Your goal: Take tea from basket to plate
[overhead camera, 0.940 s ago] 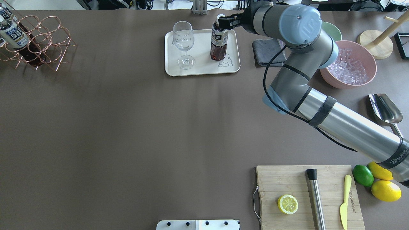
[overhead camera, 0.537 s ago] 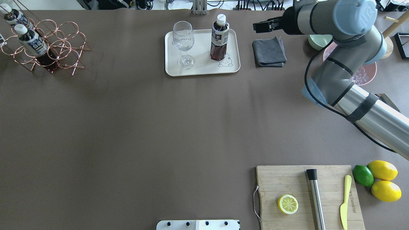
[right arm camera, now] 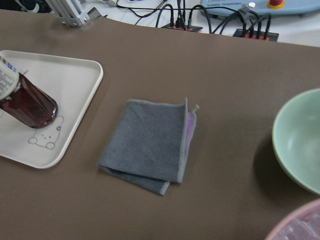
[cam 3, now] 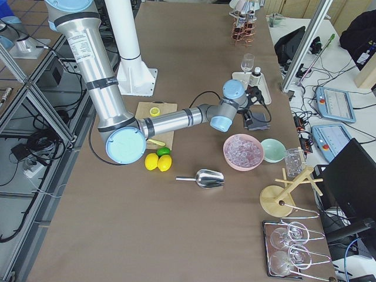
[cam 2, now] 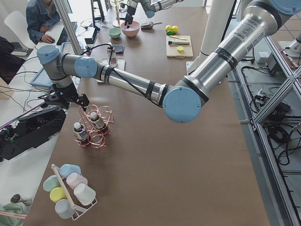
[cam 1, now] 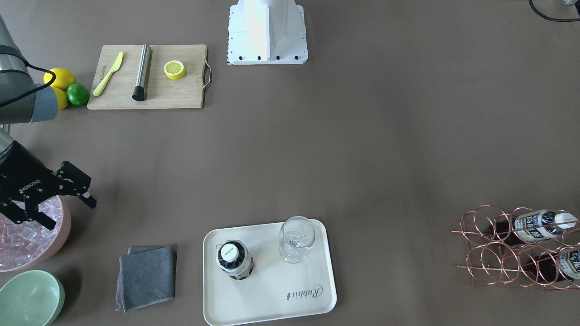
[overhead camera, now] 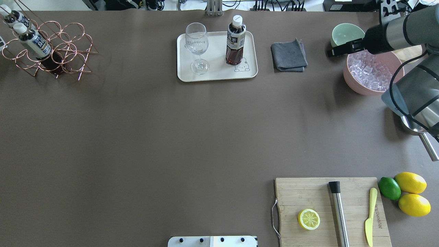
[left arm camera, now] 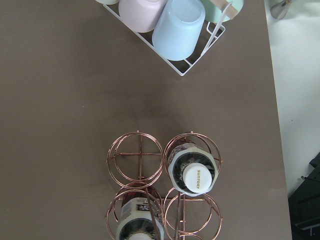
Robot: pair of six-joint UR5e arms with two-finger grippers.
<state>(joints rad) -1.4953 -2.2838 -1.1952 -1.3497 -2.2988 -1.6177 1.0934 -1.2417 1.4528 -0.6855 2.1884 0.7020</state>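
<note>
Tea bottle [overhead camera: 235, 41] stands upright on the plate [overhead camera: 216, 77] at twelve o'clock, seemingly delivered; right gripper [cam 1: 72, 213] splayed, empty, at two o'clock; left gripper [cam 2: 70, 100] fingers wide open.

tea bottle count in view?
3. One small clear bottle of dark tea stands on the cream rectangular tray; two more sit in the rose-gold wire basket. None seem hidden.
</note>
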